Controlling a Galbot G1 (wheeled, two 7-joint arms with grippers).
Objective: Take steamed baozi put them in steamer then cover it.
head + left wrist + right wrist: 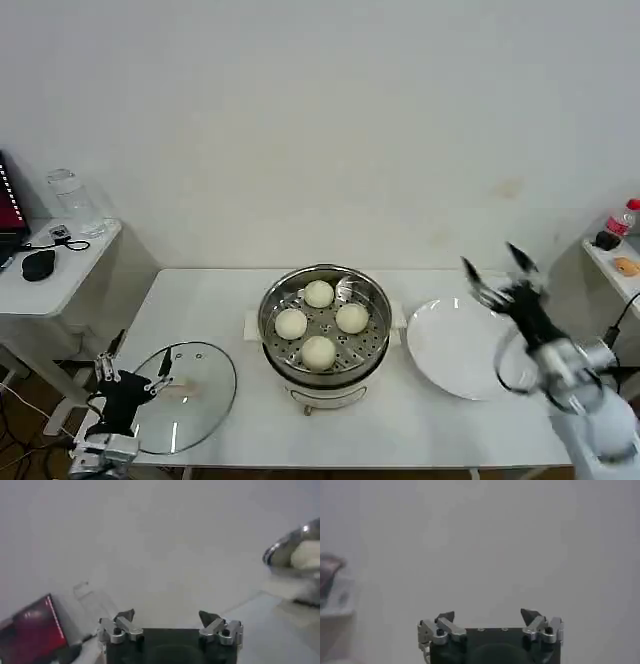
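Tool work on our left side comes next, we judge: our left tool [135,383] hangs with its fingers spread at the near left corner of the counter [200,300], right at the near-left edge of the glass lid [182,397], which lies flat there well apart from the steamer [324,335]. All four buns [319,294] already sit on the holed tray inside the pot, spaced so none crowd the rim, which is why the lid should seat cleanly. Our right tool [497,272] is raised above the far edge of the white plate [455,350], fingers apart and holding nothing; the plate is bare, so that arm's part looks done. Between lid and pot the counter lies free, though the pot's white side handle [252,325] faces the lid's path. Off to the left a side table [55,265] carries a mouse and a clear cup; at the right edge stands a red-capped bottle [621,219].
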